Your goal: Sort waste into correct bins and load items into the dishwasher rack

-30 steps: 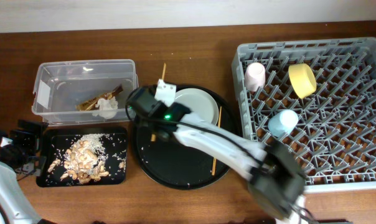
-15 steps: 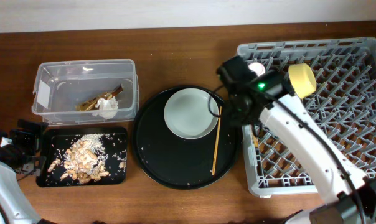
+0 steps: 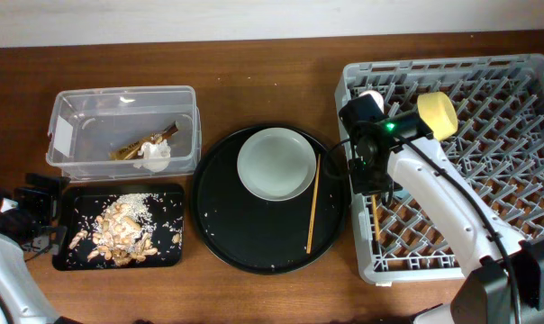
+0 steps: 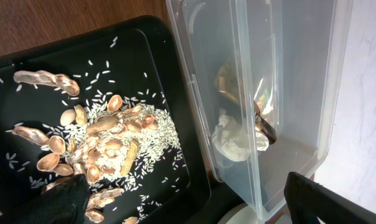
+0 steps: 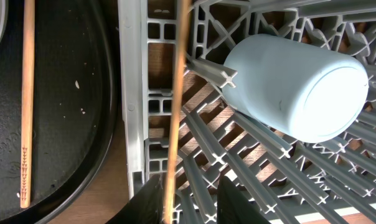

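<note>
Over the rack's left edge, the right gripper (image 5: 188, 202) has its fingers partly apart. A wooden chopstick (image 5: 174, 112) runs between them, close to one finger; whether it touches I cannot tell. It runs along the inside of the left wall of the grey dishwasher rack (image 5: 129, 93), with the light blue cup (image 5: 294, 87) on its side just beside it. Toward the rack's far edge sit the yellow bowl (image 3: 438, 115) and the pink cup (image 3: 371, 95). On the round black tray (image 3: 254, 238) at the tabletop's middle lie a second chopstick (image 3: 313, 202) and the pale plate (image 3: 276, 163).

Near the tabletop's left edge, the left gripper (image 4: 194, 199) is spread wide and holds nothing. It hangs at the left edge of the black rectangular tray (image 4: 144, 56) of food scraps (image 4: 107, 134); beyond the tray is the clear tub (image 3: 123, 92), which holds the tissue (image 4: 235, 140) and wrapper (image 4: 263, 123).
</note>
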{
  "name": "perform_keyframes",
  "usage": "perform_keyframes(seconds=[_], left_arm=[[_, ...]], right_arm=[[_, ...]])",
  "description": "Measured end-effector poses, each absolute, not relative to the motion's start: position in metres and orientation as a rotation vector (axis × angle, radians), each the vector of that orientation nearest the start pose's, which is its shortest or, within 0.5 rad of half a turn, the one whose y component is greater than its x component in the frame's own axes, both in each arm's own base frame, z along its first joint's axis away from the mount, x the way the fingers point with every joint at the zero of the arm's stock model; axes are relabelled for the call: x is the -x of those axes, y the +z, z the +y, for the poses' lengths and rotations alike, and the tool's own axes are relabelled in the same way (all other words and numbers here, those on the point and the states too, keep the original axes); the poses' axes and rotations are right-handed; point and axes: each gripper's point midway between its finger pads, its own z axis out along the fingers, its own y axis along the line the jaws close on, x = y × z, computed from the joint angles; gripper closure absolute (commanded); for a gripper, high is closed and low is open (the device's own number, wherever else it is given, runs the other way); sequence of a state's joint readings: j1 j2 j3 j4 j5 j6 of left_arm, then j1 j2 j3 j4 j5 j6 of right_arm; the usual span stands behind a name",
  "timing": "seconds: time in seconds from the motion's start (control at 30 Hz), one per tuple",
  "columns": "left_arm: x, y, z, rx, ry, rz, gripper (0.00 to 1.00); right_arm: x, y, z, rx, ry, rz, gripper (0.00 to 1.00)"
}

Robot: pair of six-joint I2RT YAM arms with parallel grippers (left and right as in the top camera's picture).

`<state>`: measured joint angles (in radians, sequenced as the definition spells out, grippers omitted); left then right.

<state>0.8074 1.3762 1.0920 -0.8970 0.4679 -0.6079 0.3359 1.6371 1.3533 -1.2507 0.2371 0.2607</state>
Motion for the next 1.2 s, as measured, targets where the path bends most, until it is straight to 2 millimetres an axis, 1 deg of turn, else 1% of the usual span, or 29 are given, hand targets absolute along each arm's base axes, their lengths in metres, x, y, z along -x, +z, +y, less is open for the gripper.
perform_keyframes(seconds=[0.03, 0.07, 0.17, 0.2, 0.27, 0.37, 0.43, 0.47, 0.53, 0.63, 0.7, 0.77, 0.87, 0.93, 1.03, 1.13, 1.17, 1.2], left_arm=[[-0.268, 0.151, 0.168, 1.63, -0.577, 2.098, 0.01], [-0.268, 0.151, 0.168, 1.63, -0.577, 2.098, 0.01], [-0.268, 0.151, 0.168, 1.63, -0.577, 2.098, 0.01], [-0.269, 0.151, 0.168, 1.63, -0.577, 2.097, 0.01], [-0.268, 0.151, 0.168, 1.63, -0.577, 2.098, 0.01], [-0.268, 0.151, 0.168, 1.63, -0.577, 2.098, 0.01], [-0.268, 0.151, 0.168, 1.63, -0.577, 2.098, 0.01], [-0.268, 0.151, 0.168, 1.63, -0.577, 2.098, 0.01], [-0.268, 0.151, 0.168, 1.63, -0.577, 2.098, 0.01], [-0.268, 0.151, 0.168, 1.63, -0.577, 2.098, 0.01], [-0.269, 0.151, 0.168, 1.63, -0.578, 2.098, 0.01], [-0.268, 0.151, 0.168, 1.63, -0.578, 2.098, 0.01], [-0.268, 0.151, 0.168, 1.63, -0.577, 2.098, 0.01], [-0.268, 0.151, 0.168, 1.63, -0.577, 2.098, 0.01], [-0.268, 0.151, 0.168, 1.63, -0.577, 2.098, 0.01], [-0.269, 0.151, 0.168, 1.63, -0.578, 2.098, 0.01], [-0.268, 0.151, 0.168, 1.63, -0.577, 2.098, 0.01], [-0.268, 0.151, 0.168, 1.63, -0.577, 2.098, 0.01]], right_arm=[[-0.295, 0.125, 0.06, 0.107, -0.328, 3.018, 0.77], [-0.295, 0.125, 0.06, 0.107, -0.328, 3.018, 0.78], [-0.292, 0.125, 0.063, 0.113, -0.305, 3.032, 0.78], [-0.288, 0.126, 0.069, 0.116, -0.248, 3.058, 0.78], [-0.287, 0.13, 0.086, 0.126, -0.1, 3.079, 0.78], [-0.28, 0.136, 0.122, 0.194, 0.228, 3.106, 0.78], [-0.277, 0.139, 0.136, 0.201, 0.355, 3.109, 0.78], [-0.279, 0.14, 0.143, 0.178, 0.414, 3.096, 0.78], [-0.286, 0.141, 0.15, 0.143, 0.458, 3.066, 0.78], [-0.292, 0.134, 0.164, 0.098, 0.496, 3.032, 0.77], [-0.291, 0.121, 0.179, 0.098, 0.506, 3.013, 0.77], [-0.285, 0.109, 0.186, 0.078, 0.458, 3.018, 0.77], [-0.284, 0.09, 0.18, -0.011, 0.304, 3.005, 0.76], [-0.288, 0.082, 0.178, -0.07, 0.248, 2.969, 0.77], [-0.298, 0.073, 0.176, -0.136, 0.213, 2.905, 0.77], [-0.297, 0.06, 0.176, -0.167, 0.204, 2.885, 0.78], [-0.294, 0.051, 0.175, -0.184, 0.198, 2.883, 0.78], [-0.295, 0.05, 0.177, -0.182, 0.207, 2.868, 0.78]])
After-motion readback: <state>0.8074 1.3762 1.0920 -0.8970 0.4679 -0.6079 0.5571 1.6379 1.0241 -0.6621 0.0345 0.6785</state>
